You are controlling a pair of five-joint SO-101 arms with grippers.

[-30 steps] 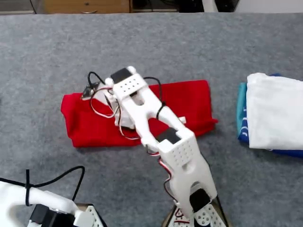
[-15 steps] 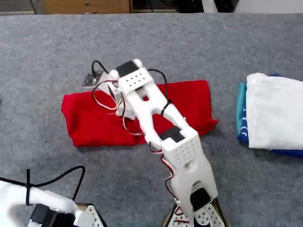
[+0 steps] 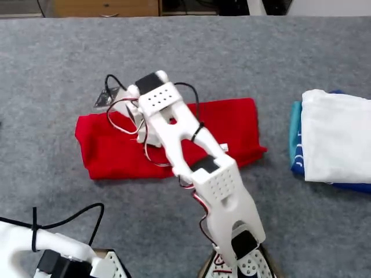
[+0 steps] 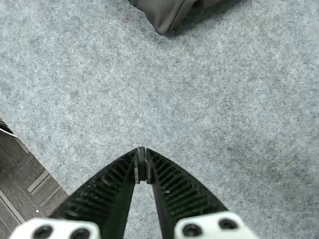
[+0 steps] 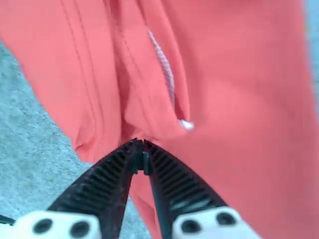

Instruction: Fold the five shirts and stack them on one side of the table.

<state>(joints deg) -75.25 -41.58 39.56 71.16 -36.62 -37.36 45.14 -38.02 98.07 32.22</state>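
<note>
The left gripper (image 4: 141,164) is idling closed on nothing above bare table (image 4: 224,99); the right gripper (image 5: 140,154) is hanging tips-together over the red shirt's (image 3: 232,124) left half, probably pinching no cloth. The shirt is lying lengthwise left to right, its other end pointing toward the folded stack (image 3: 336,136).

A grey felt cover (image 3: 272,63) spreads over the whole table. Beyond its far edge stand a wooden cabinet (image 3: 107,7) and, near the far right corner, something white (image 3: 324,6). In the left wrist view the cover ends at wood-patterned flooring (image 4: 20,186), and a dark grey corner (image 4: 169,12) of something I cannot identify lies on the felt.
</note>
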